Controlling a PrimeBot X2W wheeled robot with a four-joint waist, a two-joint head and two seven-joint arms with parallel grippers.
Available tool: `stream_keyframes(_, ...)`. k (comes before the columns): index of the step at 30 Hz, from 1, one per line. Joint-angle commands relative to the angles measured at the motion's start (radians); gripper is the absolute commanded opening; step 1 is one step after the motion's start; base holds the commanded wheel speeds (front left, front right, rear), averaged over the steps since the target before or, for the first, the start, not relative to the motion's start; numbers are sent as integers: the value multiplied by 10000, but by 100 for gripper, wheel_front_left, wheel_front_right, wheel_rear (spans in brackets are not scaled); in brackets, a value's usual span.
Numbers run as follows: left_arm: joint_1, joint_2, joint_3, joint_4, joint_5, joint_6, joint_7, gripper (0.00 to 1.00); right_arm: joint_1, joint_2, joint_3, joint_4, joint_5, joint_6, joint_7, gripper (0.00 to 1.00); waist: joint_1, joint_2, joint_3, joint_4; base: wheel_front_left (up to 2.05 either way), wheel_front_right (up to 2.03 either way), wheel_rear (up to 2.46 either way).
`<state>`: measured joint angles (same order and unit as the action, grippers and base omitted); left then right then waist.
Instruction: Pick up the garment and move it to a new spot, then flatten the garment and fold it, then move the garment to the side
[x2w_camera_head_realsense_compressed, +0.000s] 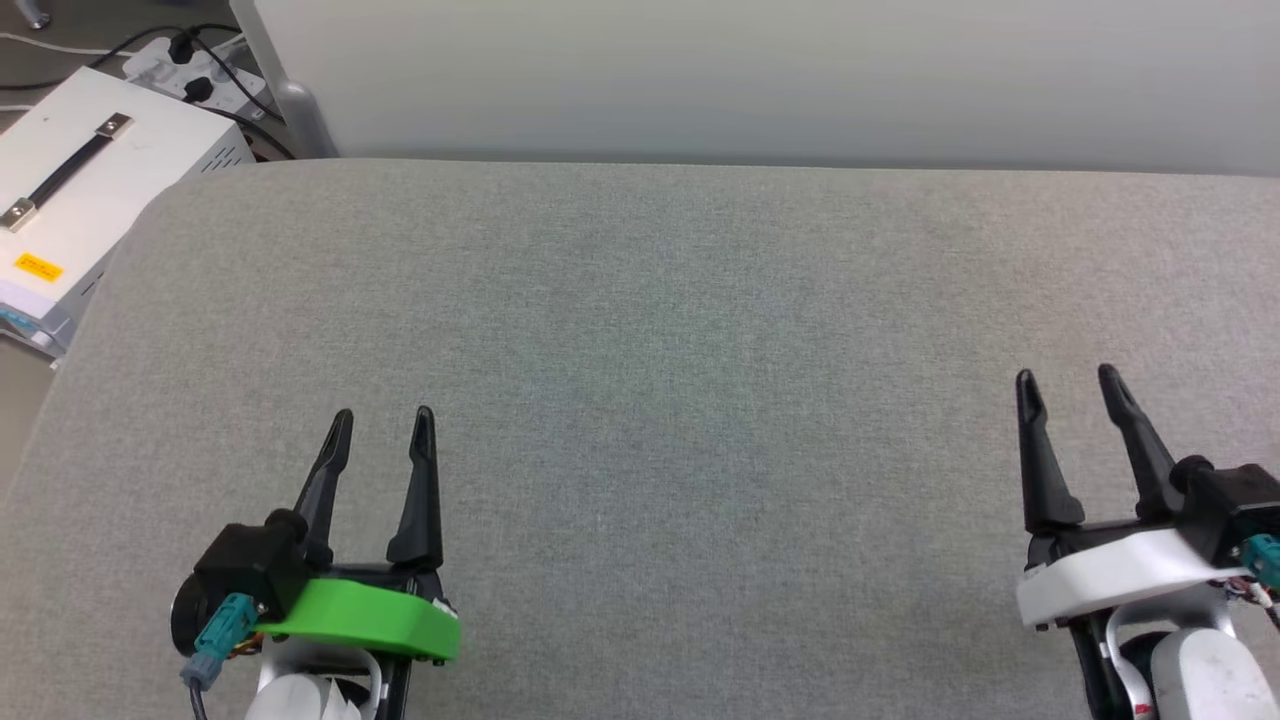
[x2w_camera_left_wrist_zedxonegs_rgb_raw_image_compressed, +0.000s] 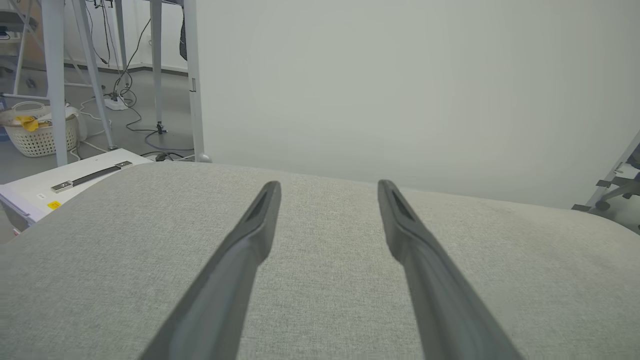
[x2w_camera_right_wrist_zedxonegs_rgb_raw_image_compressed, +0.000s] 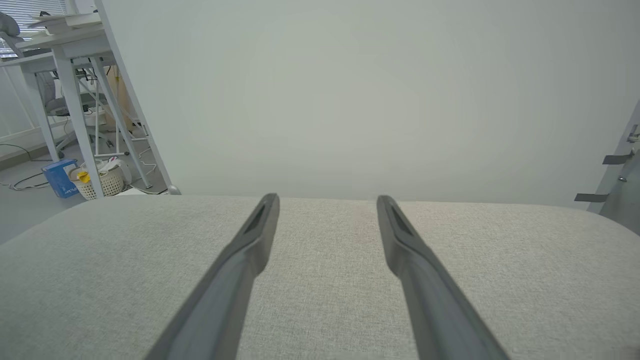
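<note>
The garment is out of view. My left gripper (x2w_camera_head_realsense_compressed: 383, 415) hovers over the grey fabric surface (x2w_camera_head_realsense_compressed: 660, 330) at the lower left of the head view, open, with nothing between its dark fingers. Over at the lower right, my right gripper (x2w_camera_head_realsense_compressed: 1068, 378) is open and empty as well. In the left wrist view the left gripper (x2w_camera_left_wrist_zedxonegs_rgb_raw_image_compressed: 327, 186) has its fingers spread above bare grey fabric. The right wrist view shows the right gripper (x2w_camera_right_wrist_zedxonegs_rgb_raw_image_compressed: 326, 199) the same way, pointing toward the pale wall.
A white case with a black handle (x2w_camera_head_realsense_compressed: 75, 190) stands off the surface's far left corner, with a power strip and cables (x2w_camera_head_realsense_compressed: 195, 70) behind it. A pale wall panel (x2w_camera_head_realsense_compressed: 760, 80) runs along the far edge. A laundry basket (x2w_camera_left_wrist_zedxonegs_rgb_raw_image_compressed: 37, 135) sits on the floor beyond.
</note>
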<state>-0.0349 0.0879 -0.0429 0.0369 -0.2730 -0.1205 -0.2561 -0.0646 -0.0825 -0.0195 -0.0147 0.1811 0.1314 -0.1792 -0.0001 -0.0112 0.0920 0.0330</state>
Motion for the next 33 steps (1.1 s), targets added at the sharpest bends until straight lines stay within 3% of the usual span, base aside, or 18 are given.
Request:
stream_keyframes(1, 171, -63, 59, 93, 133, -59, -56, 100, 175, 67, 32, 107, -144, -7, -129, 100, 1, 112, -108, 85, 0, 0, 0)
stream_keyframes(33, 345, -254, 213, 134, 305, -101, -57, 100, 205, 322, 211, 676, -303, -7, -472, 100, 1, 112, -150, -63, 0, 0, 0)
